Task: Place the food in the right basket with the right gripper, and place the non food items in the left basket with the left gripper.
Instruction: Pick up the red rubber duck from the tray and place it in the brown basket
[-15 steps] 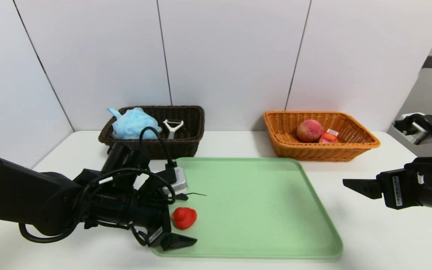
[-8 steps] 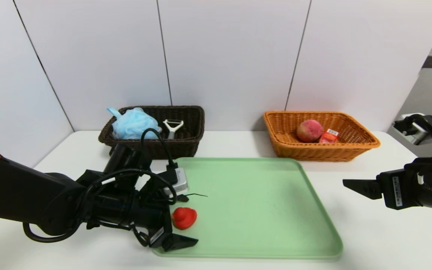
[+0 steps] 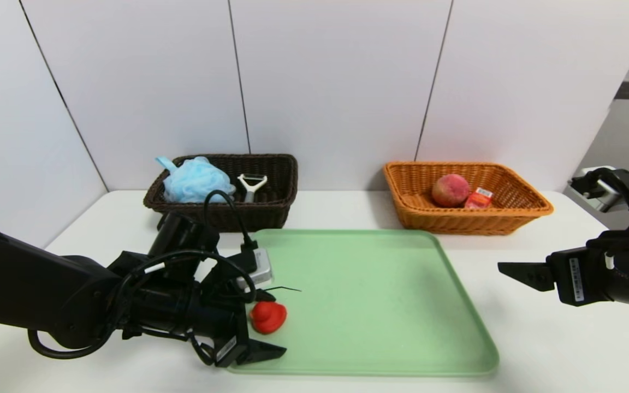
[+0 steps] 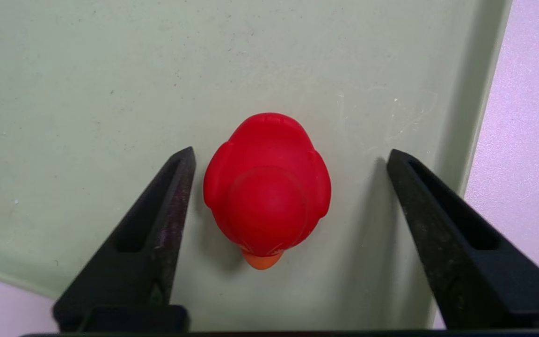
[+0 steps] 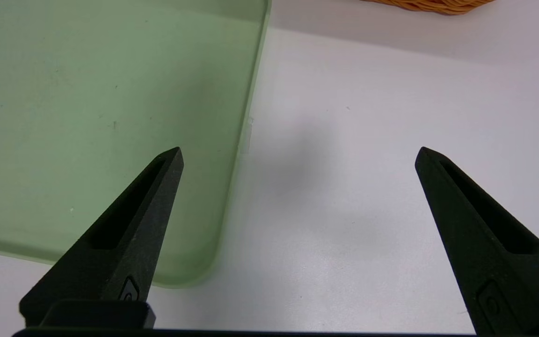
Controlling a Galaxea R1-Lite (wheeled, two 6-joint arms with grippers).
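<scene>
Tray (image 3: 380, 305): your green tray lies on the white table (image 3: 538, 349), in front of both baskets.
Left basket (image 3: 271, 191): holds pouf (image 3: 194, 180) and peeler (image 3: 251, 185).
Right basket (image 3: 511, 210): holds peach (image 3: 450, 190) and carton (image 3: 478, 198).
Left gripper (image 4: 288, 157): angled down over the tray's near-left part, jaws apart either side of the red duck (image 4: 267, 187), one finger (image 4: 157, 220) just beside it, not clamped.
Right gripper (image 5: 297, 154): your idle arm hovers right of the tray, jaws wide.

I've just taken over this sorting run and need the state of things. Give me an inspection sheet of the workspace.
Surface: white table with a green tray.
Job's things: red rubber duck alone on the tray; blue bath pouf and peeler in the dark brown basket; peach and red drink carton in the orange basket.
Clutter: nothing seen.
Grippers: left gripper open, straddling the duck without contact; right gripper open, empty, over the table beside the tray.
Cables: black cable looped over the left wrist.
Surroundings: white wall panels.
</scene>
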